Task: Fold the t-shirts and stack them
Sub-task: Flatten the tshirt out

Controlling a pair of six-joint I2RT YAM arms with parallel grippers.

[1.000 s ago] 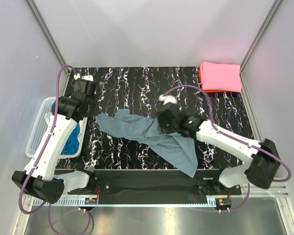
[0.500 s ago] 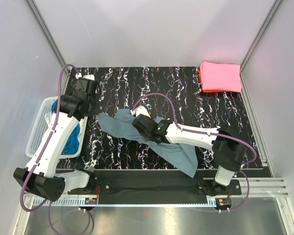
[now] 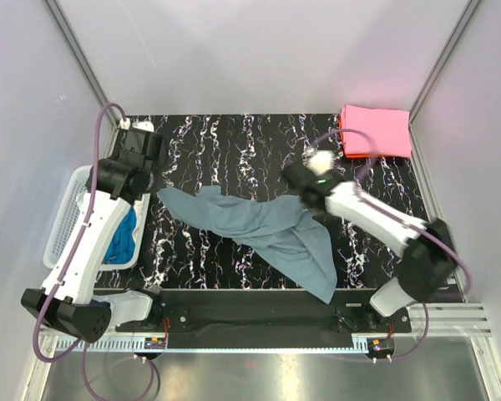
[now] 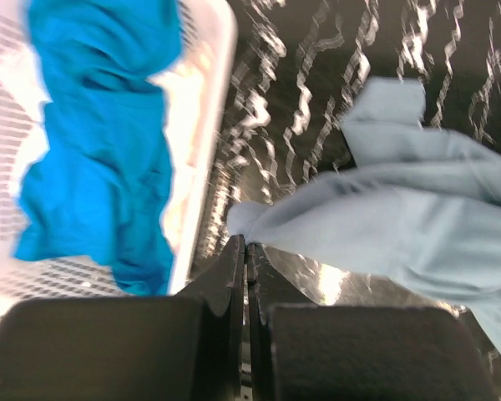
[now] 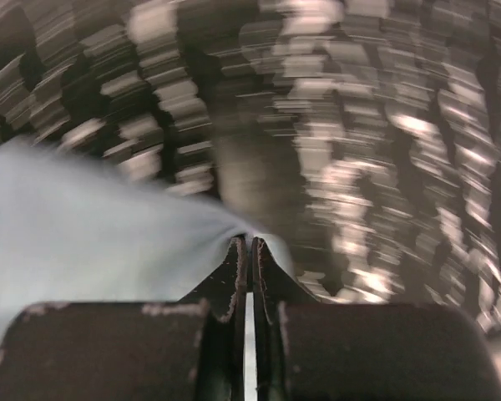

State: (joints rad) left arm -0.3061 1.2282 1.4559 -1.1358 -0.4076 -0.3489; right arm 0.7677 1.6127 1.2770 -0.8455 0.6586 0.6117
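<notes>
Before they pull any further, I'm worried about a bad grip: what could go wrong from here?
Both the left gripper and right gripper pinch only a thin edge of the grey-blue t-shirt, so a hard pull may slip it free. Its tail lies at the near edge of the table and might slide off.

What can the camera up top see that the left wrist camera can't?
Only the top camera shows the folded pink shirt in the far right corner and the right gripper pinching the grey-blue shirt. Only the left wrist camera shows, up close, the left gripper shut on a corner of that shirt. Both show the grey-blue shirt, the bright blue shirt in the white basket and the black marbled table.
</notes>
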